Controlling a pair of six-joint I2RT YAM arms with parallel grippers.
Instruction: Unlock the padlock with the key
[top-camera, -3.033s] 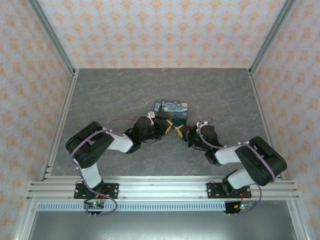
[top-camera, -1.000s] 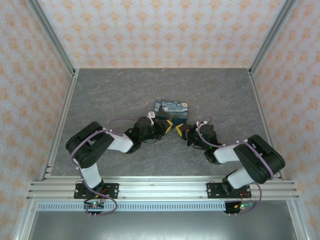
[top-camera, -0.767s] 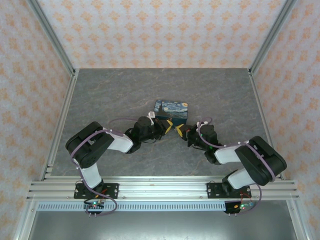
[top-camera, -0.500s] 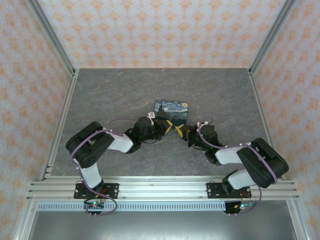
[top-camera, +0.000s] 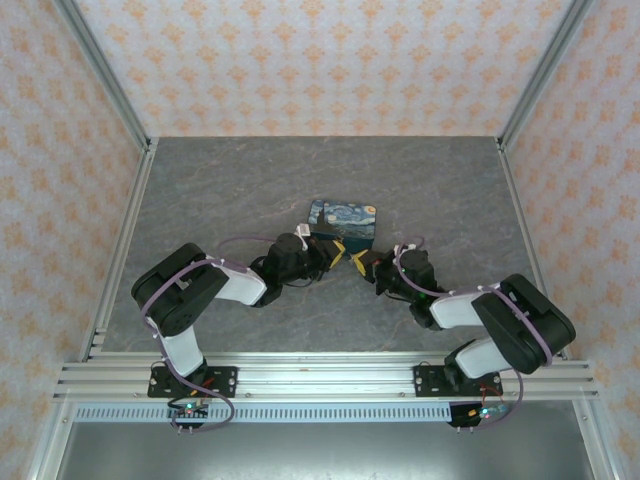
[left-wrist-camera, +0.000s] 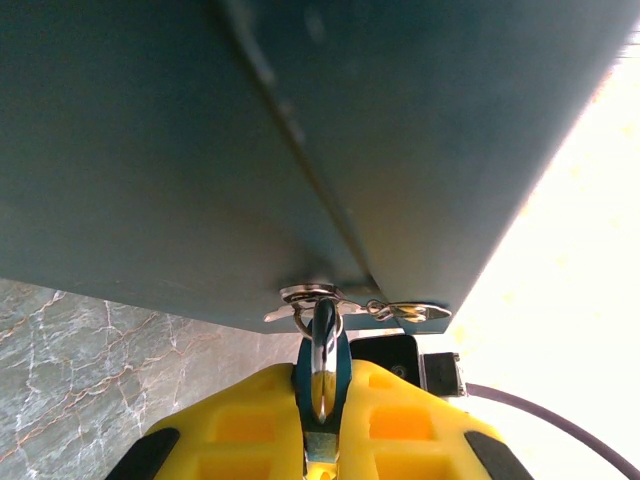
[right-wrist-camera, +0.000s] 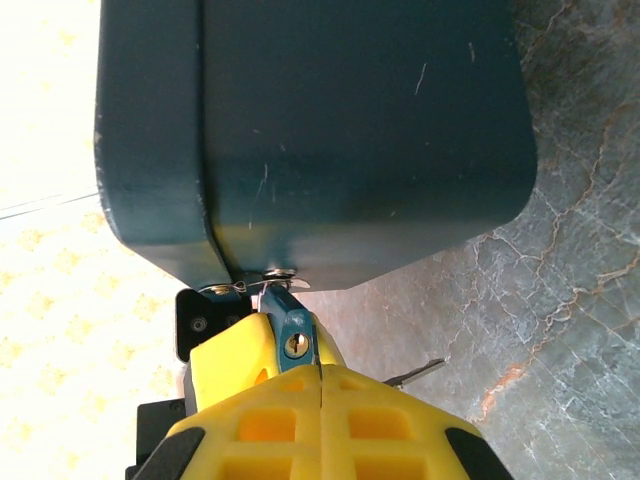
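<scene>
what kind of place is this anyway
Probably a robot test cell in a lab: aluminium-profile frame, patterned panel walls, left arm and right arm bolted to the front rail.

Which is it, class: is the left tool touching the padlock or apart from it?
Touching. The left wrist view shows the left tool shut on the padlock, its blue body pinched between the yellow fingers.

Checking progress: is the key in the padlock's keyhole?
Out. The keyhole of the padlock is visibly empty; the key sits apart, beside the right gripper.

Starry blue box (top-camera: 342, 222), lid seemingly shut, on the grey marbled table (top-camera: 250, 180); orange-patterned walls (top-camera: 320, 60) around
</scene>
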